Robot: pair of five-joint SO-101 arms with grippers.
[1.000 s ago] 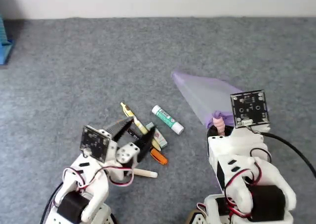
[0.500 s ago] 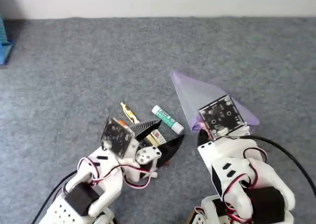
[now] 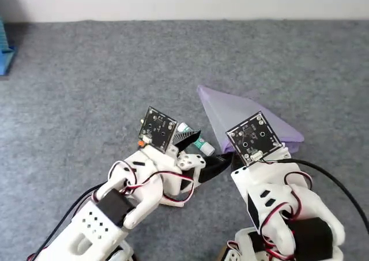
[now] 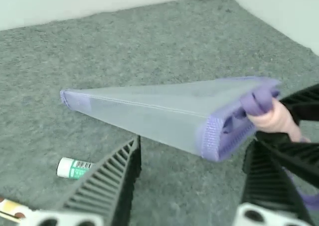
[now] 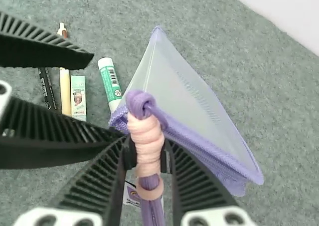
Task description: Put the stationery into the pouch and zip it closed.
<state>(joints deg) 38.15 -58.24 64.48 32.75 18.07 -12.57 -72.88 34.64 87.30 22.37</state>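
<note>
The translucent purple pouch (image 3: 242, 114) lies on the grey carpet, its near end lifted. My right gripper (image 5: 146, 151) is shut on the pouch's pink zipper pull (image 5: 145, 136), which is knotted to a purple cord. My left gripper (image 4: 194, 151) stands open, one finger on each side of the pouch's (image 4: 159, 111) near end, close to the right gripper. A green-and-white glue stick (image 5: 110, 81) lies next to the pouch (image 5: 184, 101). Beside it lie a small green eraser (image 5: 78, 97), a cream pencil (image 5: 64, 91) and a black pen (image 5: 47, 89). In the high view my left arm (image 3: 157, 128) covers most of the stationery.
Grey carpet covers the whole work area, with a white wall along its far edge. A blue object (image 3: 4, 53) sits at the far left edge. Both arms crowd the near middle.
My left arm has swung right, away from the stationery pile, and its open fingers now straddle the pouch's near end. The right gripper has shifted a little left with the pull.
</note>
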